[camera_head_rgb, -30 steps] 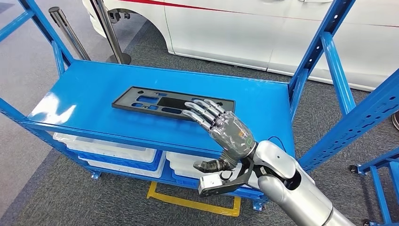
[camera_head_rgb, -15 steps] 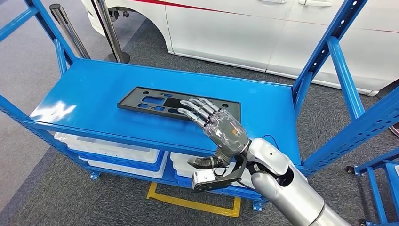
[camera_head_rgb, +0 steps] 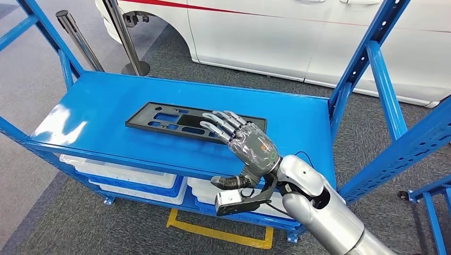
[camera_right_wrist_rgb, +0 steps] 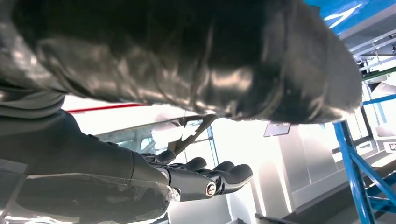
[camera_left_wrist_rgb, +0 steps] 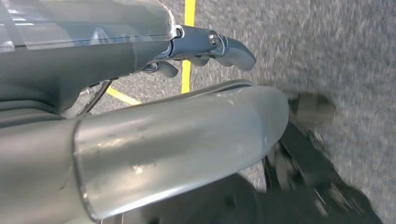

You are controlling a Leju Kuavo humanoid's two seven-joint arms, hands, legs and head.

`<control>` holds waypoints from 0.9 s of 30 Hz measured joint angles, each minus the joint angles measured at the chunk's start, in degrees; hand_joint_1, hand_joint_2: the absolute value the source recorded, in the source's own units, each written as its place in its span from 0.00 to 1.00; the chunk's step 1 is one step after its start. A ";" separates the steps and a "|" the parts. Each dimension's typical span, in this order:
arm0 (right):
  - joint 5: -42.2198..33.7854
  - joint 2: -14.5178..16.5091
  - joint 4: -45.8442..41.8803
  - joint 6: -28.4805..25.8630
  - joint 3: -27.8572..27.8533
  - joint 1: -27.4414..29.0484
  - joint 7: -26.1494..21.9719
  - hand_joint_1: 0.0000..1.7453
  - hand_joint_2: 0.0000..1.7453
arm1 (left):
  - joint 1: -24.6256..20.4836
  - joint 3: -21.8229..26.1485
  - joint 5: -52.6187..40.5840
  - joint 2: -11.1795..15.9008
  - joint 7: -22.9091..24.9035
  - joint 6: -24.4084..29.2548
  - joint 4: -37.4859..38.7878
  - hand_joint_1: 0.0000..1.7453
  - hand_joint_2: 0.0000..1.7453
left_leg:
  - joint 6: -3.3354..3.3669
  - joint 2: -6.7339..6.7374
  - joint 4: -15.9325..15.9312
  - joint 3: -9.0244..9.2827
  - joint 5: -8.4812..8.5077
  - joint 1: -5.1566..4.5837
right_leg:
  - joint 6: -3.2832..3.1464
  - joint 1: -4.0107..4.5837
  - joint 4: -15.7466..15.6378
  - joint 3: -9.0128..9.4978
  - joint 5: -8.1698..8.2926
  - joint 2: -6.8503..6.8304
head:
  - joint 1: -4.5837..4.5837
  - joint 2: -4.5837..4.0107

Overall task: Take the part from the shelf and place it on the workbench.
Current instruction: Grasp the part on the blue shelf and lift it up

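The flat black rectangular cut-out panel is seen lying lengthwise across the blue metal shelf, its right end beneath the spread, empty fingers of the right robot hand, by far the nearer hand.
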 joint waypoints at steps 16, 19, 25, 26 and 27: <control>0.09 0.53 -0.63 0.19 1.30 0.18 -0.61 0.00 0.00 | 0.03 0.67 -0.42 -0.08 -0.04 0.09 0.04 0.00 0.00 | 3.67 0.03 -15.45 7.15 7.34 -0.29 | 2.53 0.13 15.74 -7.18 -7.69 0.20 | 0.07 0.00; 0.11 0.52 -1.04 0.21 2.14 0.37 -0.59 0.00 0.00 | 0.11 0.90 -0.43 -0.08 -0.04 0.09 0.04 0.00 0.00 | 3.59 -0.28 -15.31 8.96 5.95 -0.58 | 1.95 0.23 9.70 -6.45 -0.84 0.25 | 0.07 0.00; -0.15 0.63 -1.19 0.48 2.84 0.16 0.10 0.00 0.00 | -0.21 1.09 -0.57 -0.23 -0.05 0.04 0.21 0.00 0.00 | 2.00 -0.43 -15.22 10.18 4.06 -0.83 | 0.62 0.57 0.42 -2.39 1.79 0.48 | 0.04 0.00; -0.26 0.69 -1.10 0.51 2.84 0.15 0.29 0.00 0.25 | -0.22 1.12 -0.63 -0.22 -0.05 0.04 0.21 0.00 0.00 | 1.62 -0.32 -14.63 10.10 3.63 -0.80 | 0.41 0.35 0.00 -1.91 1.70 0.47 | 0.02 0.00; -0.37 0.76 -0.98 0.55 2.84 0.15 0.51 0.00 0.50 | -0.25 1.15 -0.70 -0.22 -0.06 0.07 0.22 0.00 0.00 | 1.22 -0.21 -12.92 9.39 2.79 -0.73 | 0.22 0.11 -0.42 -1.35 1.62 0.40 | -0.02 0.00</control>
